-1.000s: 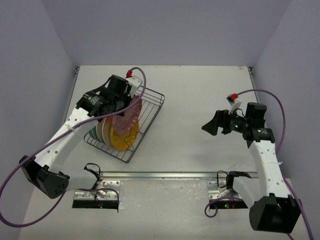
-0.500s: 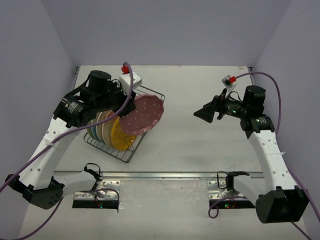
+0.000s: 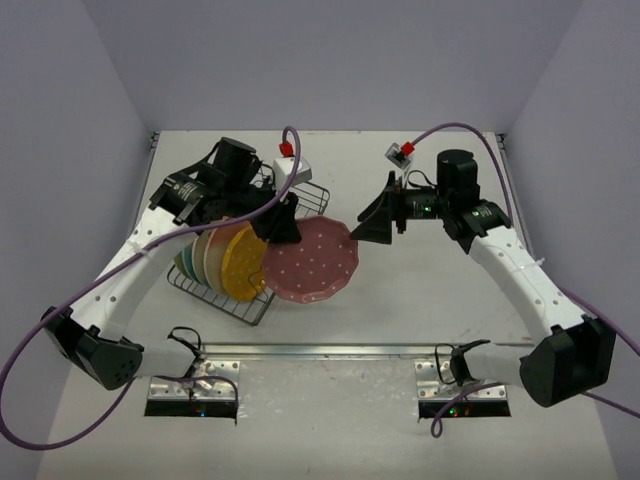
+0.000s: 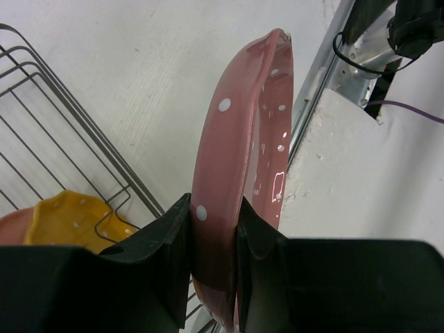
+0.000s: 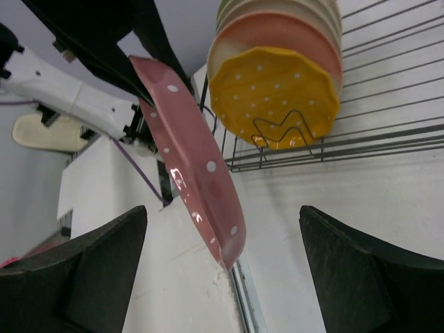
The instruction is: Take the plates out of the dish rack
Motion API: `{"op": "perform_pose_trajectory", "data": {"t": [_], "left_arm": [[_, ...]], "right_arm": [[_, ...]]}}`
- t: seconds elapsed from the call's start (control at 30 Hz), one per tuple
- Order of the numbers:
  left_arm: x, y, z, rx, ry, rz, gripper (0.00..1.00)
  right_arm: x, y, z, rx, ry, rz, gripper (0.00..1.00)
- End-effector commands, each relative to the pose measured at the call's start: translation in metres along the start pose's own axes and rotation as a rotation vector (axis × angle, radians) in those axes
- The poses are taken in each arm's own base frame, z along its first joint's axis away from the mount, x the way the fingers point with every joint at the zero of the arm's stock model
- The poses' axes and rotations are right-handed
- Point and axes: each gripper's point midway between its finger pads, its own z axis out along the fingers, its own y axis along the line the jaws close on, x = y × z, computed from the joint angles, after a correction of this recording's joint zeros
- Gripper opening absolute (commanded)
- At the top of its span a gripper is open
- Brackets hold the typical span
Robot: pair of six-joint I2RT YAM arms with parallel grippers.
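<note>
On the left, our left end effector (image 3: 283, 220) is clamped on the rim of the pink plate (image 3: 312, 260); the left wrist view shows both jaws pressed against the dotted edge. A second ago that plate was already gripped and being lifted from among the others in the dish rack (image 3: 250, 310). Half a second ago it was lifted and leaning over the rack's right side. Now it is wholly out, held past the rack's right edge over the bare worktop (image 3: 430, 300), its dotted face turned up towards the overhead camera. We cannot tell whether its lower edge touches the surface.

In the rack the other plates stand on edge, undisturbed, with the orange-yellow plate (image 3: 245, 262) now at the front of the row, nearest the gap.

On the right, our right end effector (image 3: 372, 222) has swung in from the right side of the worktop. It now sits just beside the pink plate's far rim with its jaws wide apart; its wrist view has the plate edge-on between the two fingers but still ahead of them, not gripped.

We judge that the first plate is unloaded from the rack but not yet set down, and that a handover to the right arm may be coming; the rest are still to do
</note>
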Motion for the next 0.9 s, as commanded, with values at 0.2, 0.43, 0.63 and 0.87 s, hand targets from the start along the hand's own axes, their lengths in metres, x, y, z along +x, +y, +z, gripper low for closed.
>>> {"op": "perform_pose_trajectory", "data": {"t": [0.2, 0.43, 0.63, 0.87], "left_arm": [[-0.059, -0.018, -0.01, 0.089, -0.179, 0.088, 0.0], [-0.055, -0.015, -0.008, 0.072, -0.172, 0.081, 0.0], [-0.059, 0.023, -0.019, -0.089, -0.216, -0.043, 0.86], [-0.087, 0.069, -0.067, -0.287, -0.391, -0.143, 1.0]], "right_arm": [[0.014, -0.003, 0.035, 0.0, 0.114, -0.1, 0.54], [0.012, -0.005, 0.04, -0.02, 0.117, -0.062, 0.0], [0.007, -0.032, 0.022, 0.001, 0.074, 0.132, 0.0], [-0.012, -0.106, -0.026, 0.143, -0.097, 0.361, 0.0]]}}
